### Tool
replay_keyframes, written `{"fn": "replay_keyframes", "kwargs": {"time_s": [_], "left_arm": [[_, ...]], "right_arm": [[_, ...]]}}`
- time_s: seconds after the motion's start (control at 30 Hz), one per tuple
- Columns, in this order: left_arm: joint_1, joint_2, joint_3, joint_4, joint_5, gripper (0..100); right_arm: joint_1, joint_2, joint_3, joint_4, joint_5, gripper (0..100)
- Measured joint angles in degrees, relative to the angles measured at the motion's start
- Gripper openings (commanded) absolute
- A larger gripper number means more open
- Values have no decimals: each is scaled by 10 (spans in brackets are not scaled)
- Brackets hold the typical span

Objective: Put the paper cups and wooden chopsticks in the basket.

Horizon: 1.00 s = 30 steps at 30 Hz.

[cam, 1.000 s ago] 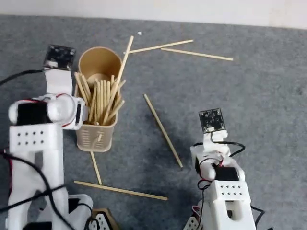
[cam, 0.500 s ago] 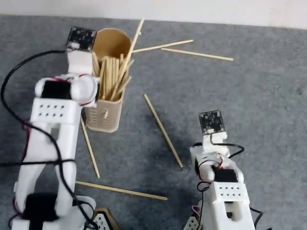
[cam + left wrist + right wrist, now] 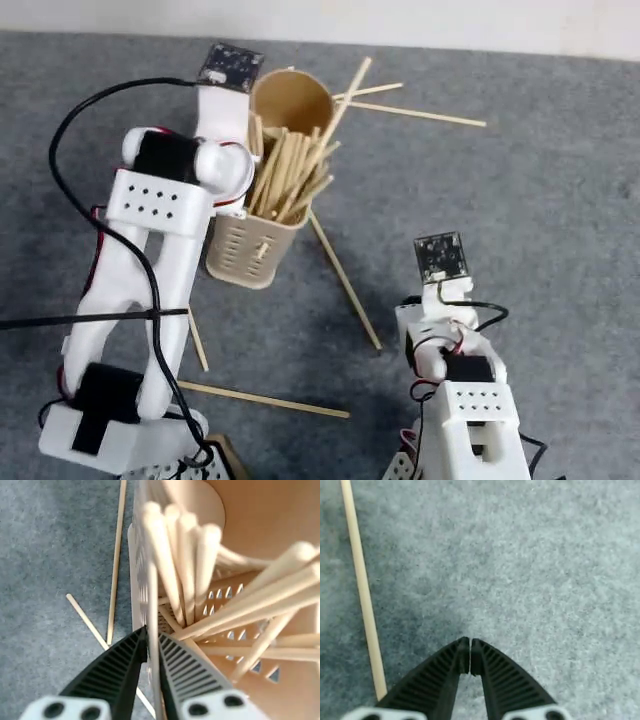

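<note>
No legible text, no labels or numbers, basket (image 3: 243,262) bare of print

Loose chopsticks (image 3: 347,287) around the crammed basket (image 3: 245,255)

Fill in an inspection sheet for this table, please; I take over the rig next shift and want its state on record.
Surface: grey felt mat, lying flat.
Job's things: basket holds a paper cup and a bundle of chopsticks; five loose chopsticks lie on the mat.
Clutter: nothing seen.
Grippers: left gripper, jaws shut on the basket's wall; right gripper, jaws shut and empty, over the mat beside a loose chopstick.
Cables: black cable loops out beside the left arm; another runs at the right arm.
Surroundings: pale strip beyond the mat's far edge.
</note>
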Motion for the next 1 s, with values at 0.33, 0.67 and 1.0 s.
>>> {"fn": "replay_keyframes", "kwargs": {"time_s": [0.33,0.67,1.0], "left_arm": [[-19,5,11,19,25,3],[-107,1,73,0,27,4],[-98,6,70,-1,-40,136]], "right_arm": [[0,0,0,0,0,26],[0,0,0,0,0,26],[0,0,0,0,0,26]]}}
